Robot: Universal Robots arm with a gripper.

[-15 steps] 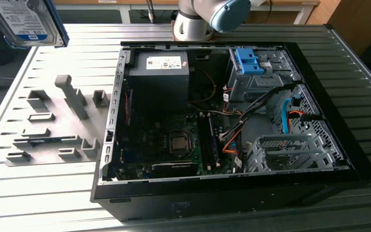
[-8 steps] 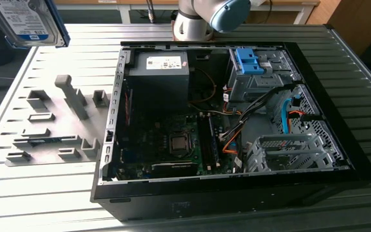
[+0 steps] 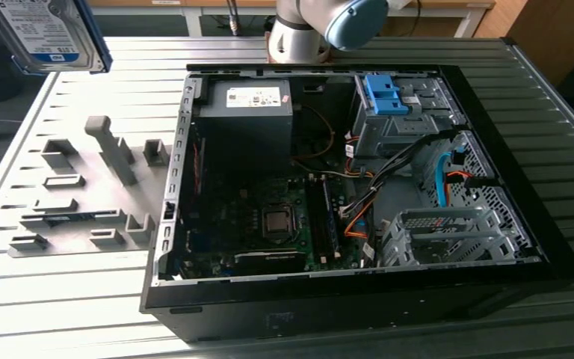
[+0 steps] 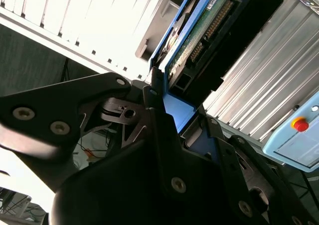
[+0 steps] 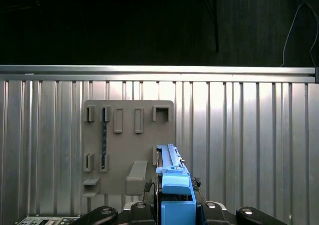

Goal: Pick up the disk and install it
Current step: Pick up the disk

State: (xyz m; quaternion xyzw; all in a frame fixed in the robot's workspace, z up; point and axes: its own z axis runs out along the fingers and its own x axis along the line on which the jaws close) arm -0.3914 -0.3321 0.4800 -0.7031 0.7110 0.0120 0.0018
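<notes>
The disk (image 3: 45,34) hangs high in the air at the exterior view's upper left, above the table, its silver face and white-and-blue label showing inside the blue frame. In the first wrist view the disk (image 5: 172,172) stands edge-on over the grey holder plate, with my gripper (image 5: 174,207) shut on its blue frame. In the second wrist view the disk (image 4: 199,33) shows its green circuit board, and the gripper's black fingers (image 4: 157,103) clamp the frame's end.
The open computer case (image 3: 173,187) lies on the slatted metal table, with a bare blue bracket (image 3: 385,96) in a bay and a metal drive cage (image 3: 447,235) near its front. The grey holder plate (image 3: 87,187) sits left of the case. The arm's base (image 3: 312,26) stands behind.
</notes>
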